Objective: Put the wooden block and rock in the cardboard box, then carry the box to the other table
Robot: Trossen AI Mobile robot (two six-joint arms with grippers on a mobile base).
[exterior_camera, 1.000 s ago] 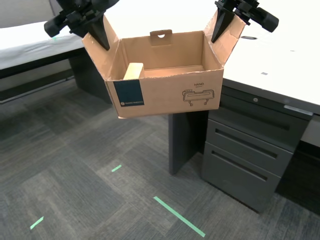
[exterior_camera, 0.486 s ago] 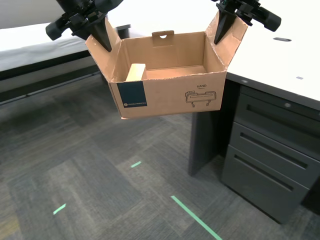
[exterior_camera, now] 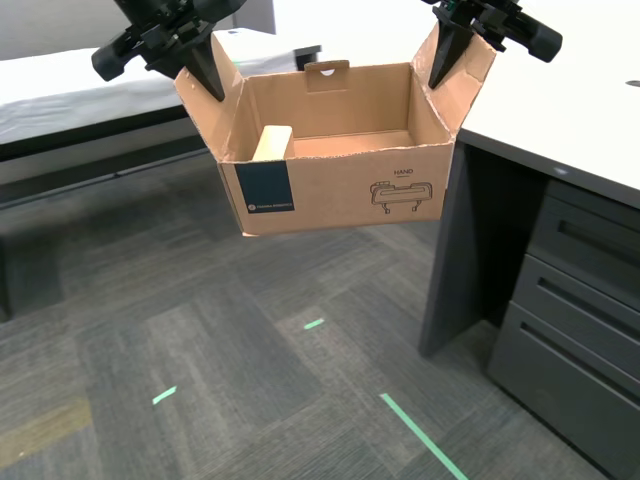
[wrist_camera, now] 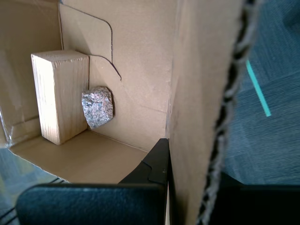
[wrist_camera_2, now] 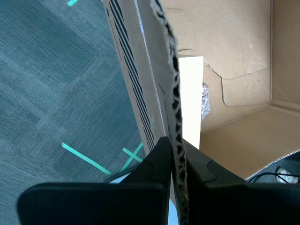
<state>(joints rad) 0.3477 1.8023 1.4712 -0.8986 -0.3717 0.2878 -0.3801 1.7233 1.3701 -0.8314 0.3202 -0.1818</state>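
The cardboard box [exterior_camera: 340, 190] hangs in the air above the floor, held by its two side flaps. My second gripper [exterior_camera: 205, 75] is shut on the flap at the exterior view's left, its fingers [wrist_camera_2: 157, 161] pinching the corrugated edge. On the opposite flap my first gripper [exterior_camera: 445, 62] is shut as well. Inside, the wooden block [wrist_camera: 58, 93] stands against the end wall under the second gripper, with the rock [wrist_camera: 97, 107] touching its side. The other table [exterior_camera: 60, 100], grey-covered, stretches along the back at the exterior view's left.
A smooth white desk [exterior_camera: 570, 110] with dark drawers [exterior_camera: 570, 300] stands at the exterior view's right, close to the box's end. Grey carpet with green tape marks [exterior_camera: 420, 440] lies below. A dark table leg [exterior_camera: 15, 280] shows at the exterior view's left edge.
The whole scene has slid toward the exterior view's right, so the camera has moved. The box stays held the same way between both grippers, block and rock unmoved inside.
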